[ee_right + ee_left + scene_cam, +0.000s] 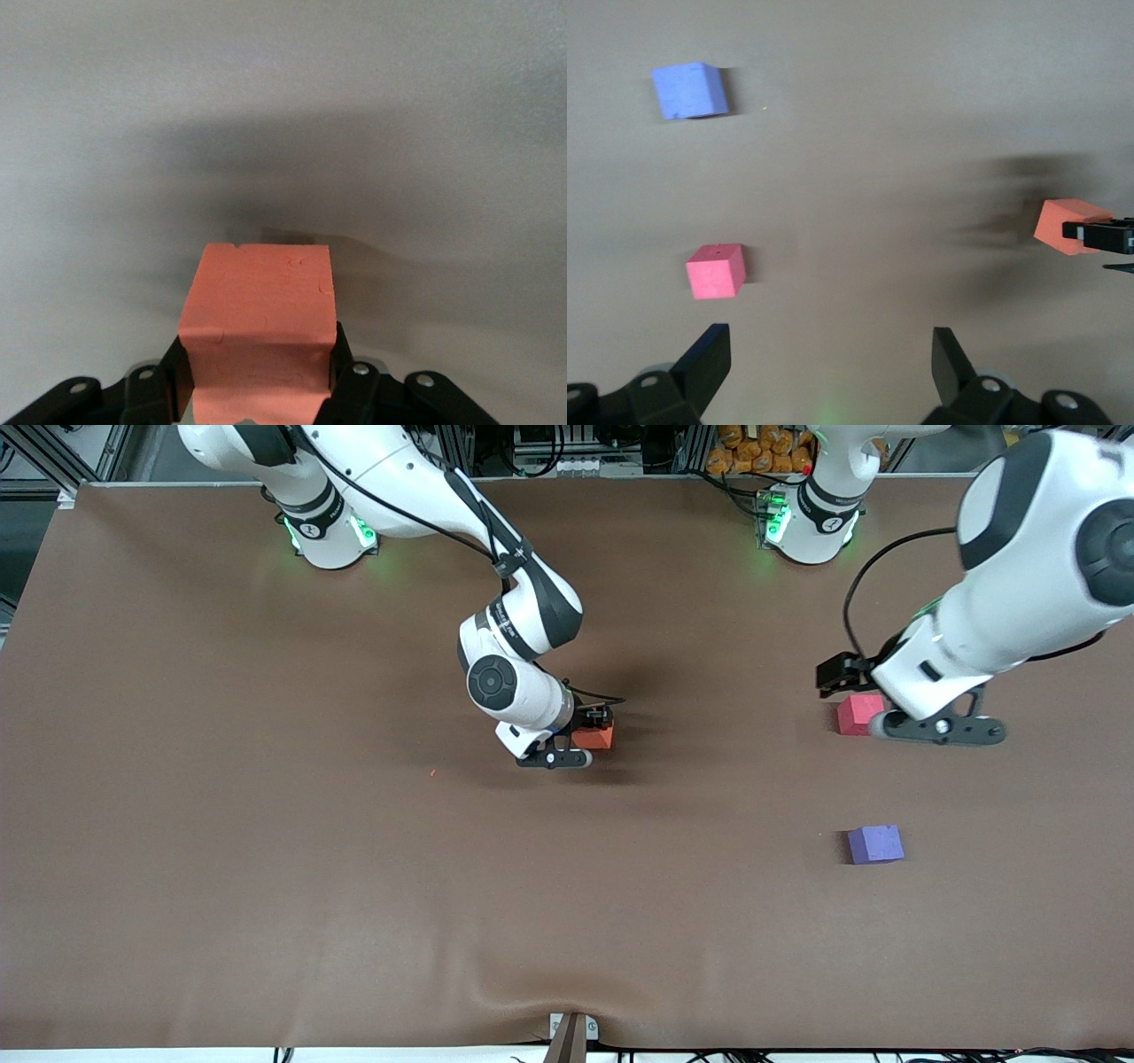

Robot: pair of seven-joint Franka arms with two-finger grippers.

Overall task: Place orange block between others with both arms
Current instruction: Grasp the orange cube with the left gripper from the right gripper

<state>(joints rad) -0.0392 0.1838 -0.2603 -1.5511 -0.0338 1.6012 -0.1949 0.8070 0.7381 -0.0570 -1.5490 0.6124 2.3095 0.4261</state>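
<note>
The orange block (597,737) (261,301) sits low near the middle of the brown table, tilted, with my right gripper (588,735) (257,376) shut on it, a finger against each side. From the left wrist view the orange block (1067,226) shows with the right gripper (1103,235) on it. The pinkish-red cube (858,714) (716,271) lies toward the left arm's end. The purple-blue cube (875,844) (691,89) lies nearer to the front camera than the red one. My left gripper (939,731) (830,354) hangs open and holds nothing, high above the table.
A tiny orange speck (432,772) lies on the mat toward the right arm's end. A metal bracket (571,1036) marks the table's front edge. The two lit arm bases (330,536) (811,522) stand along the back edge.
</note>
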